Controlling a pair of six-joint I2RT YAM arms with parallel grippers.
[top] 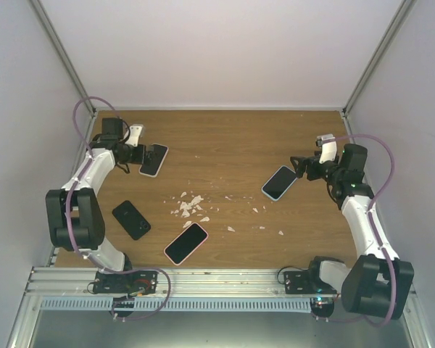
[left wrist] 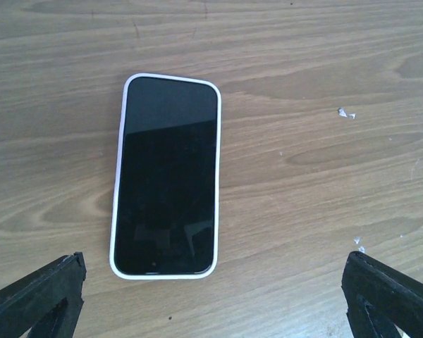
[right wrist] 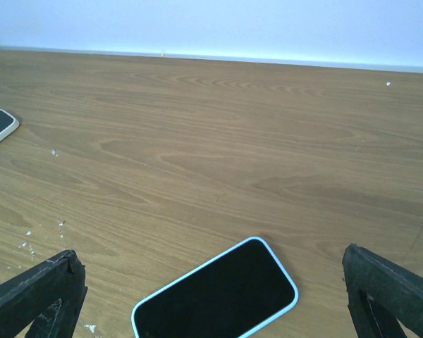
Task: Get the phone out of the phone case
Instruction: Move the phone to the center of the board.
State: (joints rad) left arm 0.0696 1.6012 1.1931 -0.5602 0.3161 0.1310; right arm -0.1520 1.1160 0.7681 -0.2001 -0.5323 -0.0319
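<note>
Phone (left wrist: 166,176) screen-up in white phone case (left wrist: 163,277); left hand (left wrist: 211,294), right hand (right wrist: 211,294) wide, empty.

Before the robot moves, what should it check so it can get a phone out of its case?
1. Left end effector open: ok, nothing held.
2. White-cased phone lined up with it: ok, lying flat, screen up, just ahead of it.
3. Right end effector open: ok, empty.
4. Blue-cased phone close to it: ok, flat, screen up.
5. A phone gripped: not ok, neither arm touches one.
6. Either phone loosened from its case: cannot tell.
</note>
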